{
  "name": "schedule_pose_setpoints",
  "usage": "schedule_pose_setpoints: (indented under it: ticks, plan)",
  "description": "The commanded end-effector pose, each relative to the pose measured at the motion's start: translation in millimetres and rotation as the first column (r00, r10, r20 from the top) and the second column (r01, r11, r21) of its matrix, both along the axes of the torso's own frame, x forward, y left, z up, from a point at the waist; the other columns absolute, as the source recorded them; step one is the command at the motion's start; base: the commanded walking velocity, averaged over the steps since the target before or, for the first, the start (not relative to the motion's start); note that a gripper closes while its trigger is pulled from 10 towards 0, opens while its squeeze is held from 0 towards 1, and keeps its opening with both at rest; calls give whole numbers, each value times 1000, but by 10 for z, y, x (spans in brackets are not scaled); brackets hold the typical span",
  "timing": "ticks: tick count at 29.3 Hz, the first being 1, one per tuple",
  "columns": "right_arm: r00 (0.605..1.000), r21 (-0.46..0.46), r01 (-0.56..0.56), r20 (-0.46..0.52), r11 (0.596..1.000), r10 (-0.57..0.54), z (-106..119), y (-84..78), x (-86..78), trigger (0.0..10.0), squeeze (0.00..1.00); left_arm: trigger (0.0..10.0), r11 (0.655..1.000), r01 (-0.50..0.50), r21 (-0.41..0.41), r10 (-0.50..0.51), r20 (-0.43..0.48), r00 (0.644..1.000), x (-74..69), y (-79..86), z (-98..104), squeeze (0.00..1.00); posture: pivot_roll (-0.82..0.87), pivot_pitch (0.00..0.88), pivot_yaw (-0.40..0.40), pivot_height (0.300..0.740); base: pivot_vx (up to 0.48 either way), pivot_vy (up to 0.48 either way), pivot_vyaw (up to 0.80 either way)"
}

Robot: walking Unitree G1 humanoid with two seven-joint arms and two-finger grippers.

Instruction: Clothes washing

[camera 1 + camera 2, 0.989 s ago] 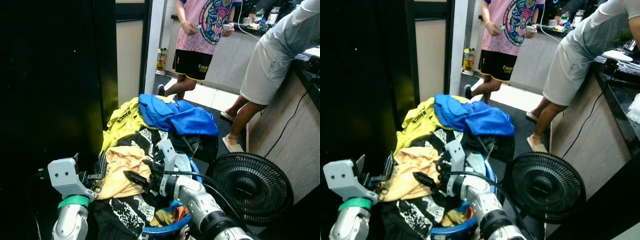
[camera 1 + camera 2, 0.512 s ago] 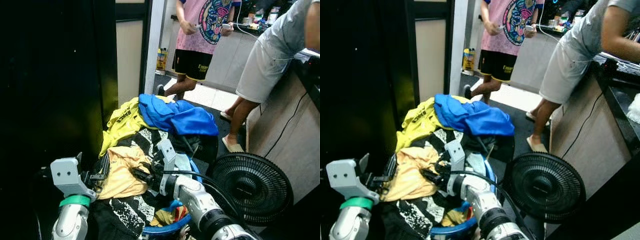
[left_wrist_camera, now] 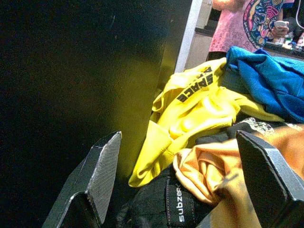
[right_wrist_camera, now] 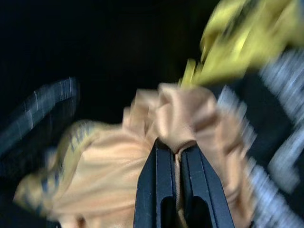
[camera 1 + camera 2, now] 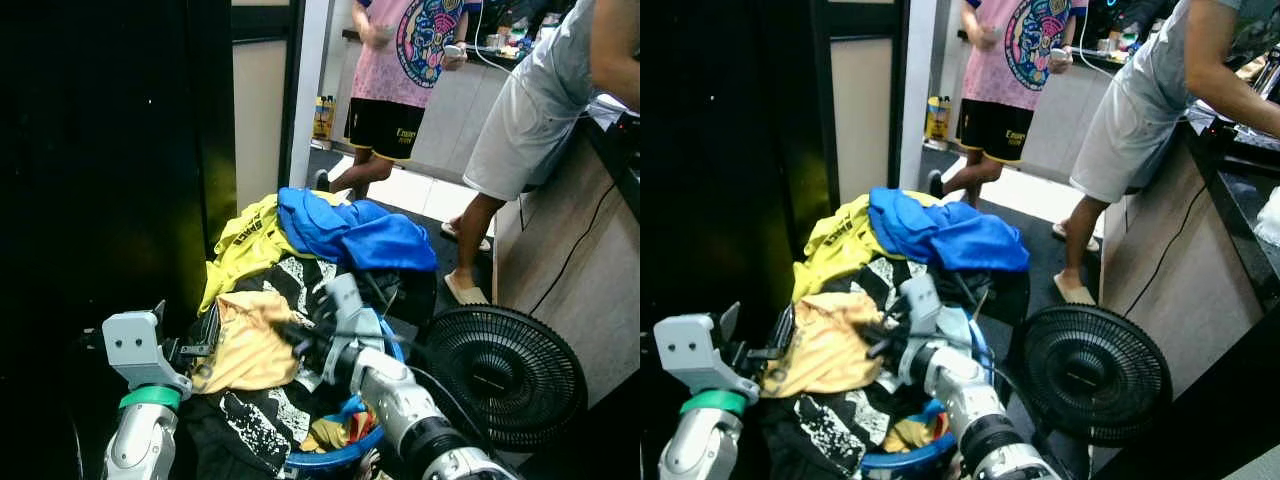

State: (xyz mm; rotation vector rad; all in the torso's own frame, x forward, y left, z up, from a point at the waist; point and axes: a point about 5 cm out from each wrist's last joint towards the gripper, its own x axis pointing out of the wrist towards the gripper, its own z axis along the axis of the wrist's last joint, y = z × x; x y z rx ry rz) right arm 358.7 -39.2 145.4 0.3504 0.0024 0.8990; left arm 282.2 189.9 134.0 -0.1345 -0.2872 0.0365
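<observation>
A dark cabinet front walls the left of a tiled room. The left gripper (image 3: pixel 175 190) waits with jaws wide beside the laundry pile. Midway, the right gripper (image 4: pixel 176 156) has its jaws pinched on a fold of the orange shirt (image 5: pixel 245 340), atop clothes heaped over a blue basket (image 5: pixel 340 455). Lifting slowly should free it from the black printed garment (image 5: pixel 270 415). A floor fan (image 5: pixel 500 370) stands right.

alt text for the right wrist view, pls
Blurred close-up: the right gripper, its two black fingers shut on a fold of a pale orange garment. A bright yellow garment and black-and-white patterned cloth lie beyond, against a dark background.
</observation>
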Motion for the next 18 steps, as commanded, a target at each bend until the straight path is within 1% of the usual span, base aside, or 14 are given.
schedule_pose_setpoints:
  ticks: [1,2,4,5,6,7,8,9,10,11,12,13,15,18]
  plan:
    - [999,77,22,38,997,-25,190,-39,59,0,0,10000,1000,8,-4,-8,-20,1000,-2,-13,-39,0,98,0,-46,740,0,0,0]
    - [996,144,28,75,989,-39,373,-78,95,0,0,10000,1000,9,-4,-9,-18,1000,-1,-12,-30,0,98,0,-43,740,0,0,0]
    - [996,144,28,75,989,-39,373,-78,95,0,0,10000,1000,9,-4,-9,-18,1000,-1,-12,-30,0,98,0,-43,740,0,0,0]
    - [987,218,34,144,975,-67,646,-150,130,0,0,10000,1000,12,-5,-12,-13,1000,3,-18,-13,0,97,0,-40,740,0,0,0]
    - [987,218,34,144,975,-67,646,-150,130,0,0,10000,1000,12,-5,-12,-13,1000,3,-18,-13,0,97,0,-40,740,0,0,0]
    - [957,353,50,249,934,-146,1164,-339,168,0,0,10000,1000,24,-5,-24,0,1000,29,-41,32,0,97,0,-30,740,0,0,0]
    - [957,353,50,249,934,-146,1164,-339,168,0,0,10000,1000,24,-5,-24,0,1000,29,-41,32,0,97,0,-30,740,0,0,0]
    - [913,471,55,333,880,-235,1643,-566,151,0,0,10000,999,36,-4,-36,14,999,59,-66,81,0,95,0,-28,740,0,0,0]
    - [913,471,55,333,880,-235,1643,-566,151,0,0,10000,999,36,-4,-36,14,999,59,-66,81,0,95,0,-28,740,0,0,0]
    - [866,563,50,387,825,-317,2023,-796,103,0,0,10000,999,41,2,-41,26,999,91,-81,126,0,94,0,-24,740,0,0,0]
    - [866,563,50,387,825,-317,2023,-796,103,0,0,10000,999,41,2,-41,26,999,91,-81,126,0,94,0,-24,740,0,0,0]
    - [824,608,67,413,791,-388,2249,-983,68,0,0,10000,999,42,5,-42,35,999,115,-86,159,0,91,0,-22,740,0,0,0]
    - [795,606,108,423,788,-435,2314,-1096,66,0,0,10000,999,40,9,-41,40,998,128,-81,178,0,89,0,-19,740,0,0,0]
    - [771,474,313,379,823,-511,2050,-1179,165,0,0,10000,999,35,16,-36,38,999,130,-61,193,0,86,0,-18,740,0,0,0]
